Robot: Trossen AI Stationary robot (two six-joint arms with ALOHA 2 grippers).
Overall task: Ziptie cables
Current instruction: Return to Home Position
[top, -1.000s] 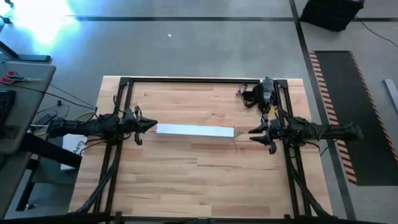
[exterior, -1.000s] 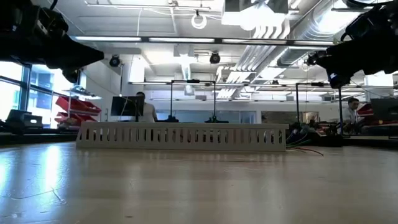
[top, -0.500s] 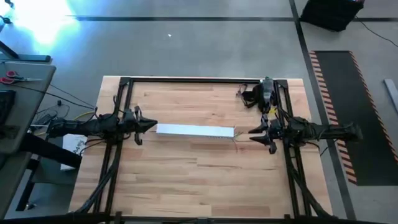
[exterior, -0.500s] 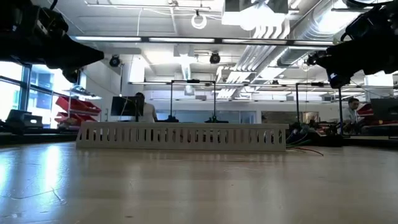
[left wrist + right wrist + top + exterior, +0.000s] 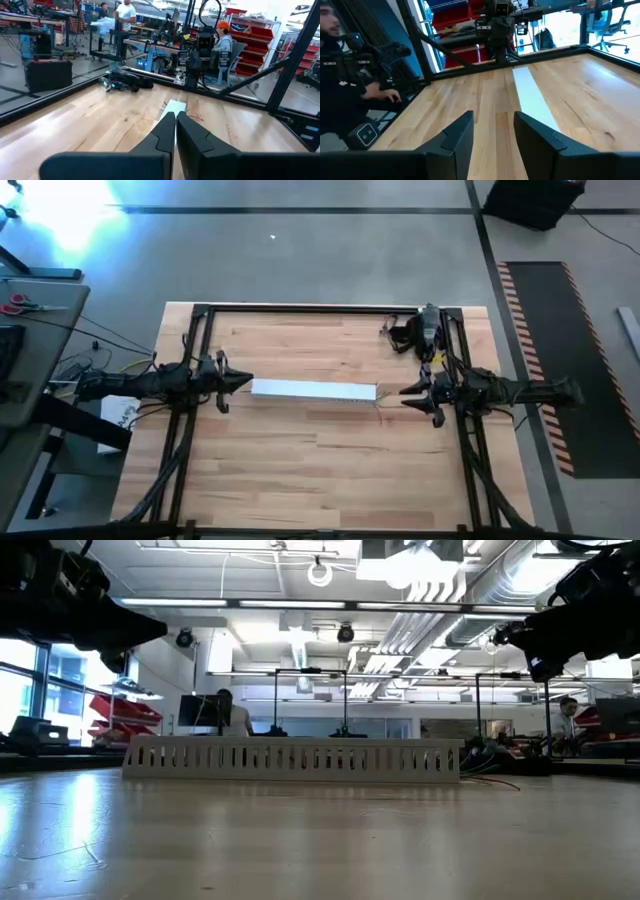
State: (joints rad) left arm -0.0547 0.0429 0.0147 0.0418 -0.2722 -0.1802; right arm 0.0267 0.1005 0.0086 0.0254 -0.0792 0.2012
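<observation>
A long white slotted channel [image 5: 314,390] lies across the middle of the table, and the low view shows it standing on its long edge [image 5: 290,758]. Thin cables [image 5: 492,778] lie on the table at its right end [image 5: 381,401]. My left gripper [image 5: 246,383] hovers shut just off the channel's left end, pointing along it [image 5: 175,117]. My right gripper [image 5: 403,393] hovers open off the channel's right end, its fingers [image 5: 493,120] pointing at the white strip [image 5: 532,97]. Both are held above the tabletop.
A dark device with a tangle of leads [image 5: 420,330] sits at the table's far right, also visible in the left wrist view [image 5: 122,82]. A black frame [image 5: 300,309] runs around the table. A person [image 5: 350,65] sits beyond the table's near side.
</observation>
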